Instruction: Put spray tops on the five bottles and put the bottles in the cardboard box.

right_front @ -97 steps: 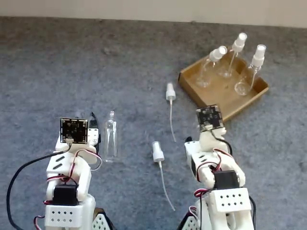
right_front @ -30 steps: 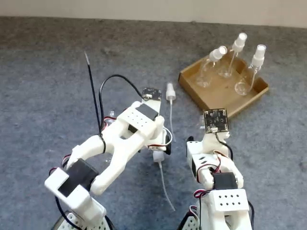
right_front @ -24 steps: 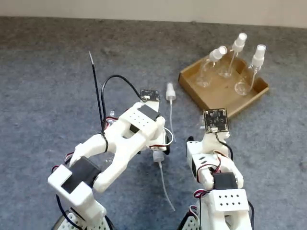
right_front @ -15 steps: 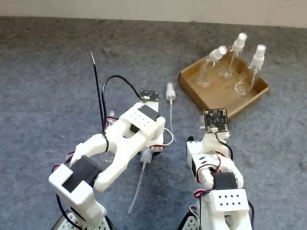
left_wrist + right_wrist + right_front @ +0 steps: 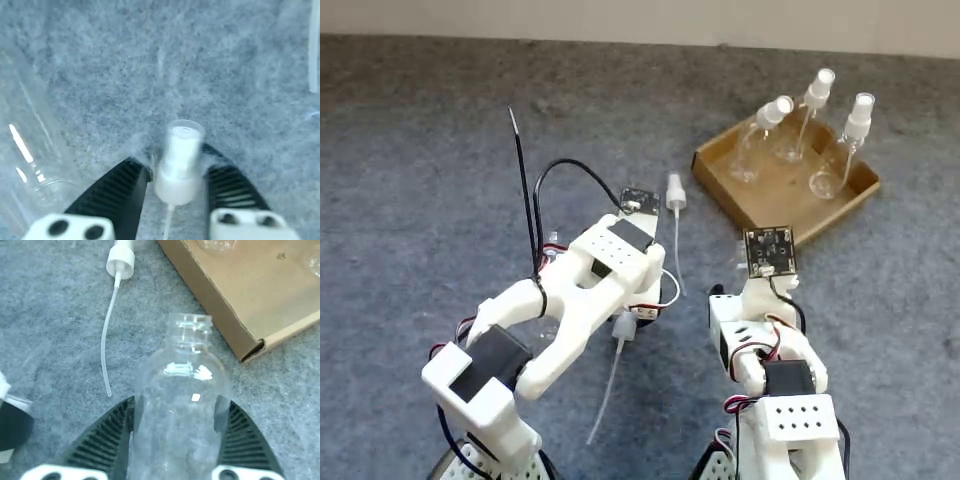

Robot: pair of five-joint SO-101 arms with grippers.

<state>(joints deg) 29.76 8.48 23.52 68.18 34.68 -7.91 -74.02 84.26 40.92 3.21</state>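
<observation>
Capping bottle no. 4 looks to us like the step in hand; three capped bottles (image 5: 845, 150) stand in the cardboard box (image 5: 775, 200); our right gripper (image 5: 178, 407) is clamped round an uncapped bottle (image 5: 181, 385), held just short of the box's nearest corner w/ its open neck toward the box; our left gripper (image 5: 176, 172) pinches a spray top (image 5: 181, 150) by its head, tube trailing, well apart from the box; a spare spray top (image 5: 675, 192) lies on the carpet (image 5: 420, 150) near the box's long wall; a second bare bottle (image 5: 30, 150) lies beside the left gripper, farther from the box again. Next, we reckon, the left must bring the tube tip over the open neck, approx. in line w/ the bottle; the tube looks thin & bendy, so it may catch the rim; then seat the head.
</observation>
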